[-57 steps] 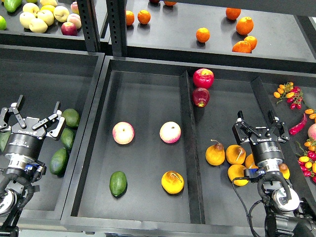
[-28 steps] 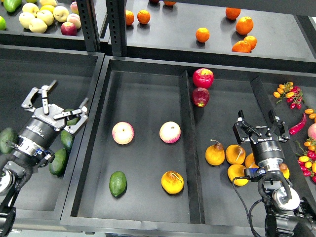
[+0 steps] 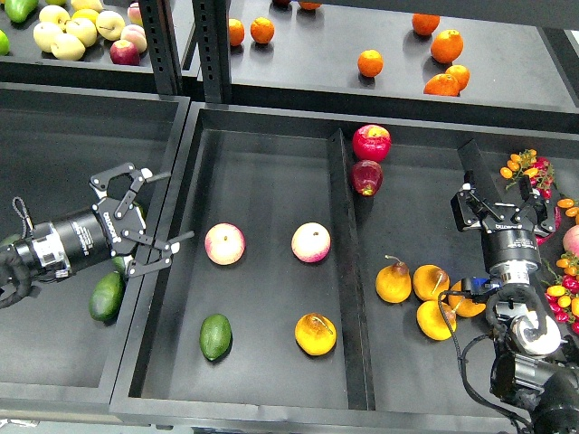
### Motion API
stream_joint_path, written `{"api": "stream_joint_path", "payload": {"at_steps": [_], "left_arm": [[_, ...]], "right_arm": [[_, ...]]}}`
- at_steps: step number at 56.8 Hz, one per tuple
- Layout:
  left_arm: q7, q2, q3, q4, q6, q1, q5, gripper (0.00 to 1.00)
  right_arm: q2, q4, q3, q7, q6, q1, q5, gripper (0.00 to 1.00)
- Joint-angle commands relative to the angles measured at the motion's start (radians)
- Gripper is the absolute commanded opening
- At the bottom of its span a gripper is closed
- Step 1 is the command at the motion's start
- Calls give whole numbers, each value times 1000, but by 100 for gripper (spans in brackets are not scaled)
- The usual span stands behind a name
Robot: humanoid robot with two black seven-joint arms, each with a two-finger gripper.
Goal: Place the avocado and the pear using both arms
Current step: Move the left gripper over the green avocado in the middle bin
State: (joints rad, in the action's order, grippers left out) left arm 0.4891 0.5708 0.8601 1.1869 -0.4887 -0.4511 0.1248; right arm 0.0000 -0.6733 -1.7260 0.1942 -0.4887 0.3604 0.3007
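The avocado is smooth, green and egg-shaped; it lies at the front left of the centre tray. The pear, yellow-orange with a brown blotch, lies to its right in the same tray. My left gripper is open and empty, pointing right over the tray's left wall, above and left of the avocado. My right gripper is open and empty over the right compartment, far right of the pear.
Two pink-and-cream fruits lie mid-tray. A divider splits off red apples and stemmed pears. More avocados lie in the left tray. Oranges sit on the shelf behind.
My left arm has swung right and turned, so its open gripper now reaches the centre tray's left wall. My right gripper has shifted right and a little farther back.
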Motion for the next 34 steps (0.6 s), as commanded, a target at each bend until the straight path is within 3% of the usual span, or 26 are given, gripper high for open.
{"api": "stream_joint_path", "payload": {"at_steps": [1, 9, 23, 34], "left_arm": [[0, 66, -140, -9, 0, -61, -62, 99], [0, 80, -220, -36, 0, -129, -232, 99], [0, 77, -573, -79, 0, -396, -455, 99], [0, 23, -653, -98, 0, -451, -476, 99]], "right_arm": [[0, 1, -1, 1, 0, 29, 0, 100], [0, 1, -1, 1, 0, 42, 0, 100], [0, 1, -4, 1, 12, 65, 0, 100], [0, -2, -6, 1, 19, 66, 0, 100]]}}
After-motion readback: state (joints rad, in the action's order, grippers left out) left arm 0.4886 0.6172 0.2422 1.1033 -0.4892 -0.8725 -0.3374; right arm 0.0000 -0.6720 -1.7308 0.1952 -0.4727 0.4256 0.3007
